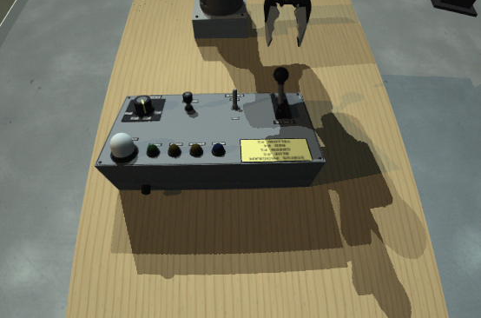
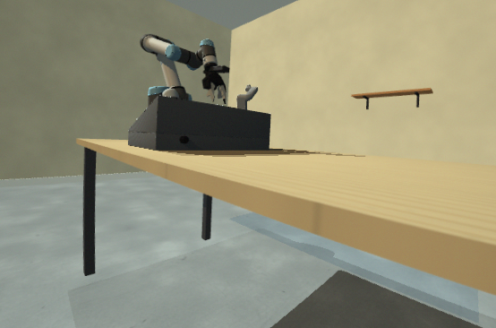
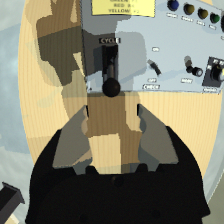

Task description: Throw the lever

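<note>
A grey console (image 1: 213,139) sits on the wooden table. Its lever (image 1: 280,89), a black rod with a ball knob, stands at the console's right end, leaning toward the robot base. In the wrist view the lever (image 3: 110,75) has its knob near the console's edge, and the CYCLE label (image 3: 110,40) lies at the slot's far end. My gripper (image 1: 284,41) is open and empty, hanging above the table behind the lever, apart from it. The gripper fingers frame the knob from a distance. In the side view the gripper (image 2: 217,95) hangs just behind the console.
The console also carries a rotary knob (image 1: 142,105), a small toggle (image 1: 188,101), a thin switch (image 1: 235,100), a white dome button (image 1: 121,145), several coloured buttons (image 1: 185,149) and a yellow plate (image 1: 276,150). The robot base (image 1: 220,4) stands behind.
</note>
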`<state>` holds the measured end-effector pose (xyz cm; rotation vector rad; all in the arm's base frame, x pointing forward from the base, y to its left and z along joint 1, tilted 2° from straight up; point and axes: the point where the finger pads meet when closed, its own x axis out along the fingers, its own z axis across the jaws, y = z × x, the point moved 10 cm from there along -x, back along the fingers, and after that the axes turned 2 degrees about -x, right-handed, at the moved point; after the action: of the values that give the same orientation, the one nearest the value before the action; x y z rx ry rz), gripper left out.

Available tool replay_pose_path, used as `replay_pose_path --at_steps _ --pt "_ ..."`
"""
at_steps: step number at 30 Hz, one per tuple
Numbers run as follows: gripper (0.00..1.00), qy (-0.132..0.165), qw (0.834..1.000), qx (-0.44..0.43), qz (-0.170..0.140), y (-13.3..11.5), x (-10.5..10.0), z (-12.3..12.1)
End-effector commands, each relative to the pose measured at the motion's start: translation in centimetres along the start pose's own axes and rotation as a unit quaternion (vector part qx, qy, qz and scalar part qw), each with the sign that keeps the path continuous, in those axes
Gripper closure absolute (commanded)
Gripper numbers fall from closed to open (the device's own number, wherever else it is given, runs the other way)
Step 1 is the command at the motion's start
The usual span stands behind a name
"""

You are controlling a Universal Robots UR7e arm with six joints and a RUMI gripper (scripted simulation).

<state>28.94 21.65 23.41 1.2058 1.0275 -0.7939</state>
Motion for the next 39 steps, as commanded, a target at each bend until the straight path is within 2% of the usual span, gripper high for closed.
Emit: replay_pose_path --at_steps 1,9,23,39 --pt "0.56 0.0 1.0 0.0 0.0 -0.1 0.0 0.0" --pt "0.56 0.0 1.0 0.0 -0.001 -0.2 0.1 0.0" --pt "0.56 0.0 1.0 0.001 -0.002 -0.2 1.7 0.1" --pt "0.56 0.0 1.0 0.001 -0.002 -0.3 5.8 0.0"
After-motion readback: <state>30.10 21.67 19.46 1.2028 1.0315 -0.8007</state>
